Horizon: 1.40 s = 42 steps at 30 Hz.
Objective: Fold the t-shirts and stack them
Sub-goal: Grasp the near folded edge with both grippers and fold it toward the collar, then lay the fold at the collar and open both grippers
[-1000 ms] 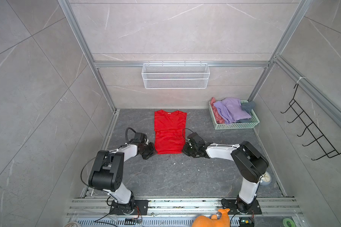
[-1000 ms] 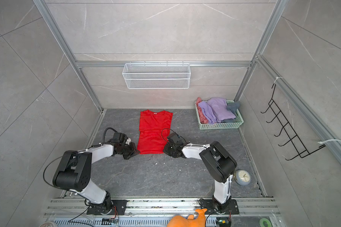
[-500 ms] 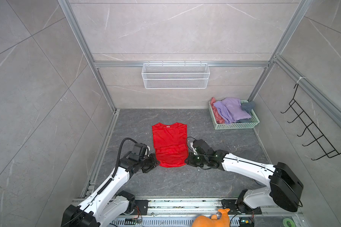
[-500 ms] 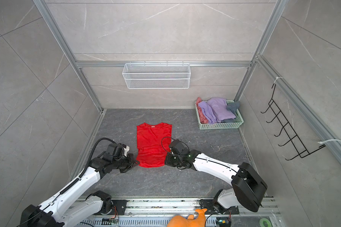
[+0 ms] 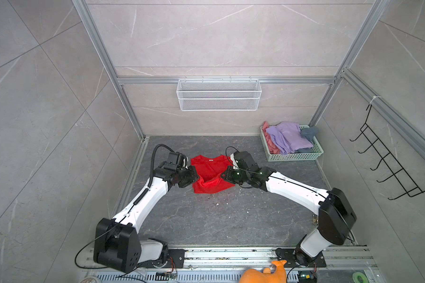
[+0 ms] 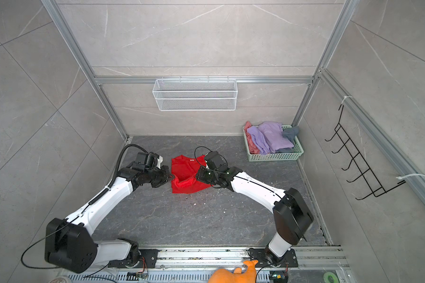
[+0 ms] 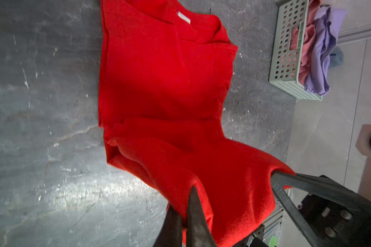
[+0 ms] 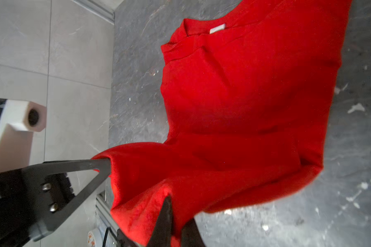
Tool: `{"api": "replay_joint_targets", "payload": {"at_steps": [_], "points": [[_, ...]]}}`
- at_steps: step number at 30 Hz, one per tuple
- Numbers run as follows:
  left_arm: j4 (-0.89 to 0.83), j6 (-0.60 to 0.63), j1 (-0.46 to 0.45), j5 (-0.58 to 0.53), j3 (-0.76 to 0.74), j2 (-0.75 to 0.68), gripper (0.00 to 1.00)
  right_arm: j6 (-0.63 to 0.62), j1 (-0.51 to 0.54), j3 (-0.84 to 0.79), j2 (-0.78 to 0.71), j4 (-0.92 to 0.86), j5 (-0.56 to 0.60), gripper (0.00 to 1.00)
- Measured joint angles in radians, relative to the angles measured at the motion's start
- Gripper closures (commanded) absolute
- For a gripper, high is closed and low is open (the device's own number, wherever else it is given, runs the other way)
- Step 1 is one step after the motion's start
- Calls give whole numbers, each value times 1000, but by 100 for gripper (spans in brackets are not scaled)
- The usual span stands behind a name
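Folding the red t-shirt (image 5: 210, 169), by the look of it: it lies on the floor (image 5: 231, 220) toward eleven o'clock, its hem corners pinched shut in the left fingers (image 7: 193, 207) and right fingers (image 8: 166, 211). Next they'd need carrying evenly toward twelve, onto the collar.

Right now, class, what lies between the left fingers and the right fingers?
The red t-shirt: its raised hem sags from the left fingers to the right fingers, both pinching it, in both top views.

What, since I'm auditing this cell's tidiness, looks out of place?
White crumbs litter the dark floor near the red t-shirt, and an orange plush toy lies at the front rail, unrelated to folding.
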Motion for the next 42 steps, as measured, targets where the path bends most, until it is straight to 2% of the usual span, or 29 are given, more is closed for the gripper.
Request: {"api": "replay_joint_targets", "payload": {"at_steps": [10, 18, 25, 29, 30, 31, 32, 33, 36, 38, 42], "points": [[124, 26, 127, 123, 217, 394, 100, 56, -141, 209, 266, 33, -45, 91], [148, 42, 142, 177, 455, 637, 100, 94, -198, 310, 401, 44, -32, 93], [187, 34, 158, 220, 588, 798, 100, 162, -240, 364, 532, 112, -16, 91], [194, 23, 165, 228, 658, 872, 98, 180, -247, 423, 577, 114, -1, 81], [192, 21, 166, 228, 676, 885, 97, 185, -249, 438, 583, 114, 3, 74], [190, 19, 168, 227, 694, 896, 93, 185, -251, 450, 587, 113, 5, 65], [191, 16, 170, 226, 710, 904, 83, 188, -254, 469, 593, 113, 10, 56], [193, 14, 173, 224, 719, 909, 78, 191, -257, 485, 597, 114, 14, 53], [199, 5, 185, 222, 728, 910, 67, 187, -268, 505, 598, 117, 33, 47], [209, 3, 193, 219, 725, 909, 63, 175, -275, 505, 597, 120, 48, 46], [237, 5, 204, 206, 663, 875, 61, 121, -279, 462, 561, 102, 71, 47]]}}
